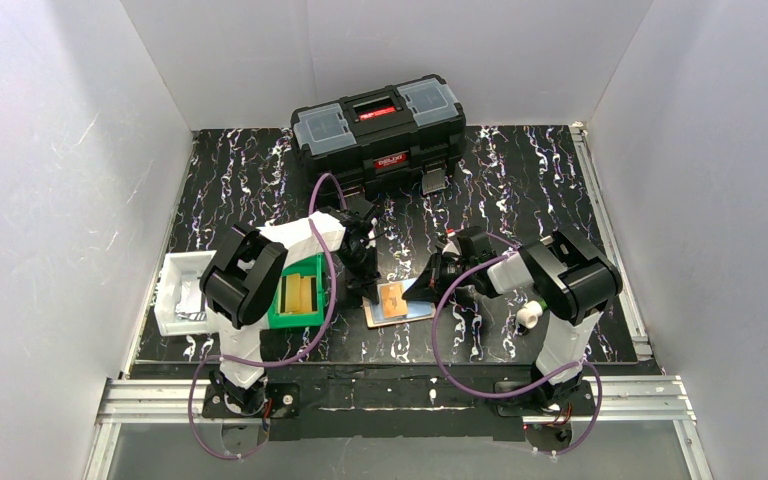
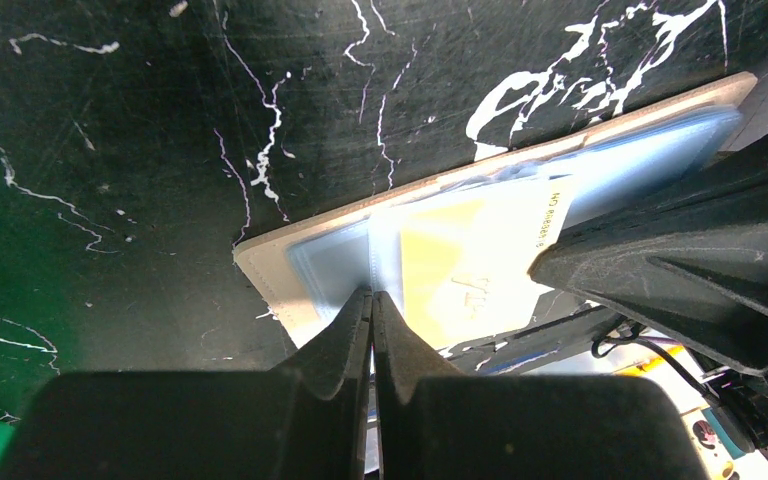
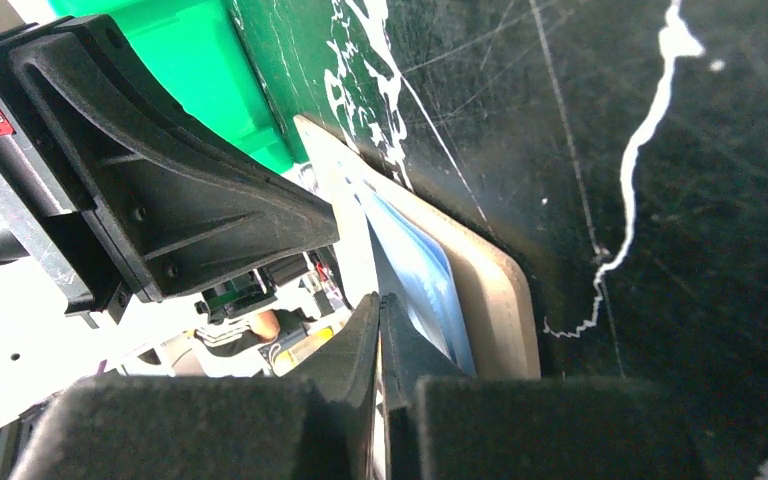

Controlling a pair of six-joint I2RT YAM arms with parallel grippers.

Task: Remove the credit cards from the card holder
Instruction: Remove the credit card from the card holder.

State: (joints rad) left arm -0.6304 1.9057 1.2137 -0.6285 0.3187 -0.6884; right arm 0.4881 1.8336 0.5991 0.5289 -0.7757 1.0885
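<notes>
The tan card holder (image 1: 400,312) lies open and flat on the black marbled table between my two grippers. An orange-tan credit card (image 1: 392,298) lies on it, with the holder's light blue plastic sleeves (image 1: 420,311) showing beneath. In the left wrist view the holder's tan rim (image 2: 260,262) frames the pale blue lining and the yellowish card (image 2: 460,262). My left gripper (image 2: 371,296) is shut, its tips at the holder's left end. My right gripper (image 3: 379,301) has its jaws together at the pale card's edge, beside the holder's blue sleeve (image 3: 415,270). Whether a card is pinched there is not visible.
A black toolbox (image 1: 380,130) stands at the back. A green bin (image 1: 298,295) with yellow-tan slabs sits just left of the holder, and a white tray (image 1: 182,290) lies further left. A small white object (image 1: 528,315) lies by the right arm. White walls enclose the table.
</notes>
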